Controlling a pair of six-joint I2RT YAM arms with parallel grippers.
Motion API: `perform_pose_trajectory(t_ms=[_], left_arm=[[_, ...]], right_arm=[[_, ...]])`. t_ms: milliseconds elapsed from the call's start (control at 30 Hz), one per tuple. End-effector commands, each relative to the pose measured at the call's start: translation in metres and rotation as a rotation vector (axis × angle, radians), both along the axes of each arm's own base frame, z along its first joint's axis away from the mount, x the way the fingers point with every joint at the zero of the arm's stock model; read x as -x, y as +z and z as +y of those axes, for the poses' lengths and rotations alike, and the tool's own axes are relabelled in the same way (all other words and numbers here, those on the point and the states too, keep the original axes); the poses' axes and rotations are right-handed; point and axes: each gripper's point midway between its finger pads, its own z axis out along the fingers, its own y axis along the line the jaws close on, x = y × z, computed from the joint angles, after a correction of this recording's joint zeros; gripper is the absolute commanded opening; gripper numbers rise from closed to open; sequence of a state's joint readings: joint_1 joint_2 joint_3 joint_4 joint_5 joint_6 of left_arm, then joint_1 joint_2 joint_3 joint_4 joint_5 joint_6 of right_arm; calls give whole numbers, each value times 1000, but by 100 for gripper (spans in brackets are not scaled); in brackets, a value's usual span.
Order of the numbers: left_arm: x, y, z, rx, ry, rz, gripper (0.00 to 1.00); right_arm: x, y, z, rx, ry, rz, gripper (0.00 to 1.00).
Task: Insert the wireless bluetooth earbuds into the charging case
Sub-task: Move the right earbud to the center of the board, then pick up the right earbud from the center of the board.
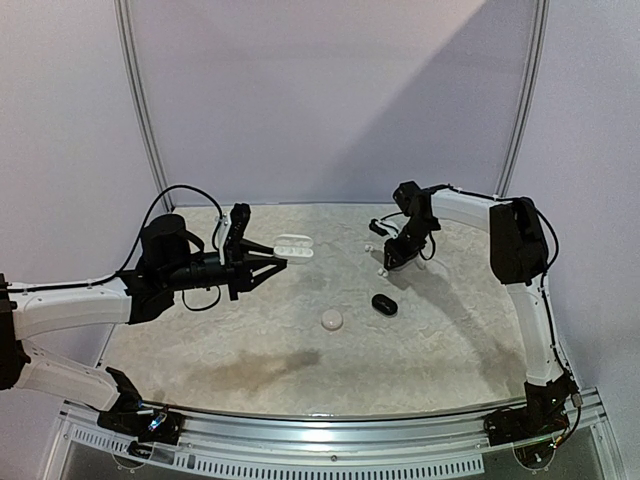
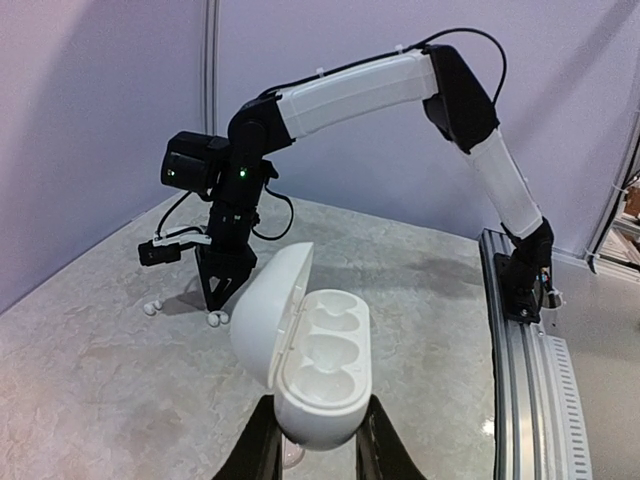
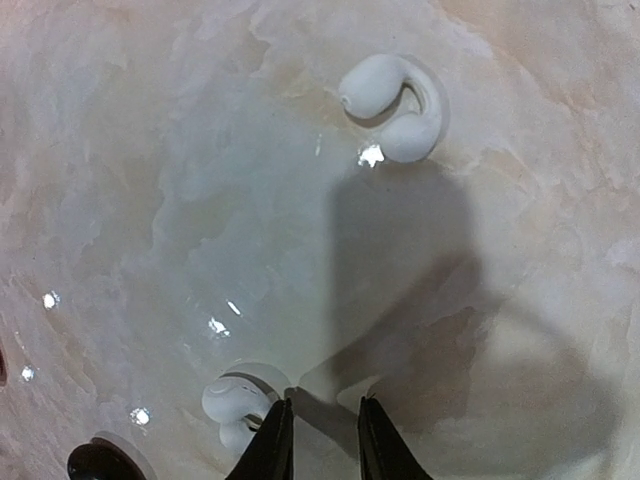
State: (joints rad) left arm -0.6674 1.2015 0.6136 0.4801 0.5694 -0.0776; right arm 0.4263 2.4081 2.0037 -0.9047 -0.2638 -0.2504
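Your left hand [image 2: 320, 445] is clamped on the open white charging case [image 2: 320, 370], above the bench [image 1: 430, 340]. Farther off, your right hand [image 3: 323, 410] has its fingers a little apart, just beside one white earbud [image 3: 232, 400]. A second earbud [image 3: 395, 105] lies beyond.

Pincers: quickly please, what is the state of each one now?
Left pincer: closed on the open charging case.
Right pincer: slightly open, empty.

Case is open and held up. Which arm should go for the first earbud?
Right. The right claw hovers empty just above the table, one white earbud beside its fingertips, a second earbud just beyond. The left claw is busy holding the open charging case, its wells empty.
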Motion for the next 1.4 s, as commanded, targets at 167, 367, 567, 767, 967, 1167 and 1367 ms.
perform_pose_trajectory(t_ms=[167,367,567,767,967,1167,1367], left_arm=[[2,-1,0,-10,-12,-6,0],[3,-1,1,-10,-10,-8,0],[4,-2,1,-10,-12,-10,0],[5,-2,2,-11,-15,-12,0],[5,-2,1,-11,-18,-14,0],[6,-3,0,-14,-22,-18,0],[6,-3,0,-16,-25,-17,0]], right_arm=[[12,15,11,-66,-3,28,26],[14,18,16,-95,-5,39,29],[14,22,19,-117,-7,40,31],[0,13,0,-1,-87,-1,34],[3,10,1,-4,-89,10,34],[12,18,13,-86,-60,27,38],[19,15,19,-110,-40,54,39]])
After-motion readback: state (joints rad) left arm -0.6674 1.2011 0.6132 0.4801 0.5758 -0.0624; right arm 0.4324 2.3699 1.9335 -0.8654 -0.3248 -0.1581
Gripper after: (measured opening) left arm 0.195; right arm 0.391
